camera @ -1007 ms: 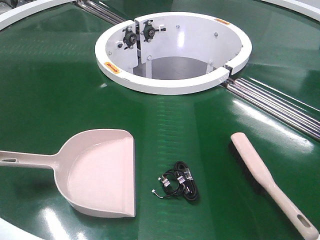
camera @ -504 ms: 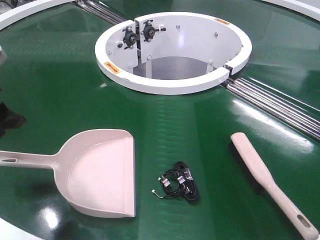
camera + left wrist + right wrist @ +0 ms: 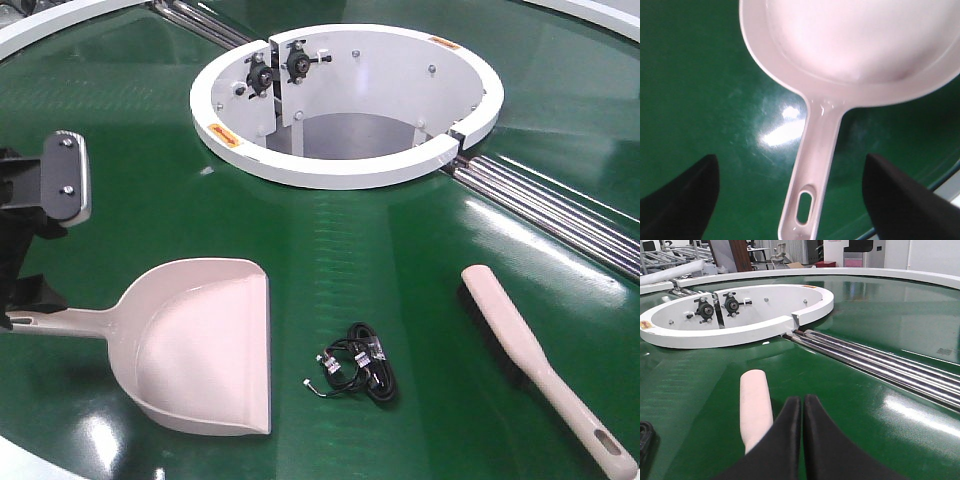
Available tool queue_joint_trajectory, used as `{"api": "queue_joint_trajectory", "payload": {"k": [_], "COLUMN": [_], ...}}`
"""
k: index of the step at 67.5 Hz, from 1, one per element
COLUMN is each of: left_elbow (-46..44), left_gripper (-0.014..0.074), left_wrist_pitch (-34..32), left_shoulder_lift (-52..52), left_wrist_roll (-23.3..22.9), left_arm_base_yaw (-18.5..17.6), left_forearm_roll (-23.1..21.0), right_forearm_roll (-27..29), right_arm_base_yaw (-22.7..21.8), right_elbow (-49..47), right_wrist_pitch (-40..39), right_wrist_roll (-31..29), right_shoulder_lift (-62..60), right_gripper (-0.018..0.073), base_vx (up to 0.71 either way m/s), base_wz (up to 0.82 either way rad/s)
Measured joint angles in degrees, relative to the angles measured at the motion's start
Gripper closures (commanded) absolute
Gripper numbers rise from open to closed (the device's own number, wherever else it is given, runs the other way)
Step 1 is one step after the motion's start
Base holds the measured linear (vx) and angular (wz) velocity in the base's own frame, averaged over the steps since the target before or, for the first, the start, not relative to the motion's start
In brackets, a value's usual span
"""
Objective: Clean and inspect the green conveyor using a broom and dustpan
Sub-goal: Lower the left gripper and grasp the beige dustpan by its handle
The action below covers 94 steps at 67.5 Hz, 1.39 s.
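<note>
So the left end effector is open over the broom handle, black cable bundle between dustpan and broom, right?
No: the left wrist view shows the left end effector open over the dustpan handle, not the broom. The rest holds.

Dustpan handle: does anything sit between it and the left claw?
Nothing visible. In the left wrist view the open left claw straddles the dustpan handle, with only bare green conveyor between its fingers and the handle.

dustpan [image 3: 860, 40] cropped (top edge), broom [image 3: 754, 400] partly hidden
</note>
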Motion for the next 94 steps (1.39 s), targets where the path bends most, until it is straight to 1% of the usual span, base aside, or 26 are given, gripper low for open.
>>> {"api": "queue_joint_trajectory", "payload": {"k": [9,16,30,60,68,72,79,86,94], "left_elbow": [0.0,0.0,0.0,-0.2,-0.2,-0.2,-0.2,-0.2,-0.2], "left_gripper": [0.0037,0.0037,0.0037,0.0037,0.0058,0.0083,0.0156,0.028,0.0465], "left_wrist_pitch": [0.4,0.4,-0.3,-1.2,-1.5,-1.6,-1.4,-0.1,1.4], "left_shoulder_lift": [3.1,5.0,8.6,15.5,17.3,18.1,19.5,20.6,20.8], "left_wrist_roll": [2.0,2.6,5.5,5.9,5.9,5.9,5.9,5.8,5.6], "left_arm_base_yaw": [0.0,-0.6,-1.8,-2.0,-2.0,-2.0,-2.0,-2.0,-2.0], "left_forearm_roll": [1.5,1.7,1.7,1.7,2.0,2.2,2.8,4.1,6.0], "right_forearm_roll": [0.0,0.0,0.0,0.0,0.0,0.0,0.0,0.0,0.0], "right_arm_base_yaw": [0.0,0.0,0.0,0.0,0.0,0.0,0.0,0.0,0.0], "right_elbow": [0.0,0.0,0.0,0.0,0.0,0.0,0.0,0.0,0.0], "right_wrist_pitch": [0.0,0.0,0.0,0.0,0.0,0.0,0.0,0.0,0.0], "right_wrist_roll": [0.0,0.0,0.0,0.0,0.0,0.0,0.0,0.0,0.0], "right_shoulder_lift": [0.0,0.0,0.0,0.0,0.0,0.0,0.0,0.0,0.0], "right_gripper": [0.0569,0.0569,0.0569,0.0569,0.0569,0.0569,0.0569,0.0569,0.0569], "base_vx": [0.0,0.0,0.0,0.0,0.0,0.0,0.0,0.0,0.0], "base_wz": [0.0,0.0,0.0,0.0,0.0,0.0,0.0,0.0,0.0]}}
